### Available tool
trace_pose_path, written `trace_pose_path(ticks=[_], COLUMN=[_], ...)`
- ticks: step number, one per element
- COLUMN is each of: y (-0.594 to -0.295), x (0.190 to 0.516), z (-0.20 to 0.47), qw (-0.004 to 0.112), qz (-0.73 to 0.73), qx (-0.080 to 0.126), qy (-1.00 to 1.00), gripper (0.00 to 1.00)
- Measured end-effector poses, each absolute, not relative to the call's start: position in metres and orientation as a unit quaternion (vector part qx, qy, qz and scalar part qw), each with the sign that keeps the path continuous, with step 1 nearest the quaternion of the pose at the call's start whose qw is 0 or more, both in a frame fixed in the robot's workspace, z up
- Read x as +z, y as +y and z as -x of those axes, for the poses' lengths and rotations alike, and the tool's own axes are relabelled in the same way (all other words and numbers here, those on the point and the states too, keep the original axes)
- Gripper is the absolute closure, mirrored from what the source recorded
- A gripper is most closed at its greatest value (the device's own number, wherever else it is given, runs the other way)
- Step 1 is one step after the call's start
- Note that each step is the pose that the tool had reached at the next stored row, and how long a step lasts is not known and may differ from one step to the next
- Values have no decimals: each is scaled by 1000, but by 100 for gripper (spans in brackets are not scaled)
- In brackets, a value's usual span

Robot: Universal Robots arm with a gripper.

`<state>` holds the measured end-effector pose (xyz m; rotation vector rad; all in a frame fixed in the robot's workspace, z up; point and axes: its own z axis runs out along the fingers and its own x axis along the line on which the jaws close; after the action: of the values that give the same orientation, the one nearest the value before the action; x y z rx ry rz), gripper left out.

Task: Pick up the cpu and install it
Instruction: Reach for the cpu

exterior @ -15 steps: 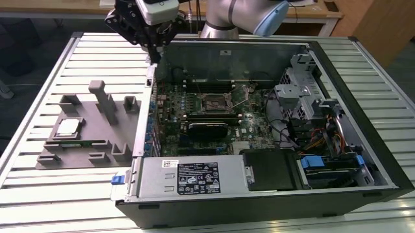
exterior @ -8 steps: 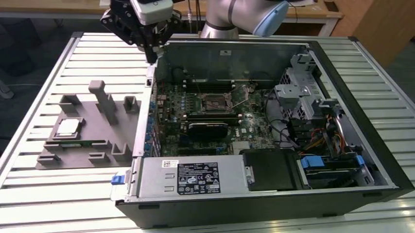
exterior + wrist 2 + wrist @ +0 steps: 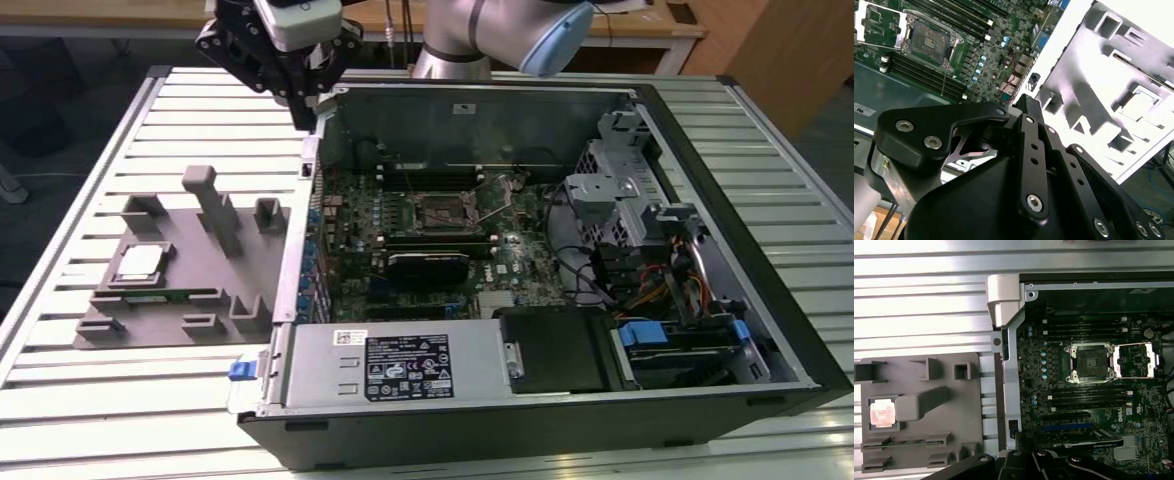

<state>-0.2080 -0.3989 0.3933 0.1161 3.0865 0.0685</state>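
The cpu (image 3: 140, 263) is a small flat square chip with a silvery top and a pale rim. It lies flat, metal side up, seated squarely in a square recess of the gray holder tray (image 3: 160, 322) — just beside the tray's long raised block, untouched.

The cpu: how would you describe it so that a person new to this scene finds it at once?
In the exterior view, find the open computer case; at that view's left of it lies a gray holder plate. The cpu sits in a square recess of that plate. It alone is a flat, silvery square; its neighbours are gray upright blocks.
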Motion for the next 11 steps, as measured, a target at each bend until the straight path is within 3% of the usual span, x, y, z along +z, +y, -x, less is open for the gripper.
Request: trace_pose_path(ticks=[11], y=[-399], x=[393], z=[219], qw=[28], qz=[-38], qx=[22], qy=[999], gripper=[89])
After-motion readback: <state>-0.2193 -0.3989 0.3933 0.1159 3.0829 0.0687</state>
